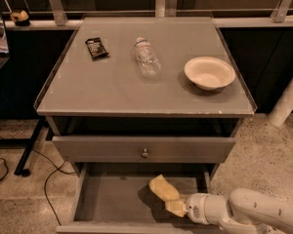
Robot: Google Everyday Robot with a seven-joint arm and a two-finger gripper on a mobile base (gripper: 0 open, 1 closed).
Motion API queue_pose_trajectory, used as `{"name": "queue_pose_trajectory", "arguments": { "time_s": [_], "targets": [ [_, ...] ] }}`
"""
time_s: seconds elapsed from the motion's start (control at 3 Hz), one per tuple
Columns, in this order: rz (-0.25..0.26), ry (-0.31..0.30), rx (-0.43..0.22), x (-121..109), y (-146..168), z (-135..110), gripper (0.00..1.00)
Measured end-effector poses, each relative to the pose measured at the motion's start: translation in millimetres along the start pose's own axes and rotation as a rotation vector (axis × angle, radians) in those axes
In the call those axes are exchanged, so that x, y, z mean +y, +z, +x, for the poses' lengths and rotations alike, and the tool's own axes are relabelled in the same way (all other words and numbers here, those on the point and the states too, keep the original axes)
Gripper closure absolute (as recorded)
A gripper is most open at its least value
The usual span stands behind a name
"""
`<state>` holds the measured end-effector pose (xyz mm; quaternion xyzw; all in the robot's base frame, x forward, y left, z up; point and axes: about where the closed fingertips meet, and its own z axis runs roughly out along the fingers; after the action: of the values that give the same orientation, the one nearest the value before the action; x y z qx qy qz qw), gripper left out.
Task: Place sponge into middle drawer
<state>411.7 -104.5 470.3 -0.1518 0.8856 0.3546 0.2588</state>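
Open middle drawer [112, 201], sponge [162, 187] held above it for the drop.
The middle drawer is pulled out below the closed upper drawer front [102, 149], so its floor is exposed. The arm [263, 212] reaches in from the R. The sponge hangs low over the floor w/ a shadow under it, long axis diagonal, free end pointing back-left. The gripper [174, 204], at the drawer's front-right, looks clamped on the sponge's near end.

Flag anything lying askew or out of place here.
The plastic bottle lies on its side on the tabletop, not upright. Otherwise nothing odd: the pincer holds the sponge over the open middle drawer.
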Motion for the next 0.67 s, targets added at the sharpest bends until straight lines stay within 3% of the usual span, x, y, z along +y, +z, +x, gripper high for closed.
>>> {"name": "queue_pose_trajectory", "arguments": {
  "time_s": [0.67],
  "targets": [
    [0.026,0.072,0.023,-32,20,15,1.0]
  ]
}}
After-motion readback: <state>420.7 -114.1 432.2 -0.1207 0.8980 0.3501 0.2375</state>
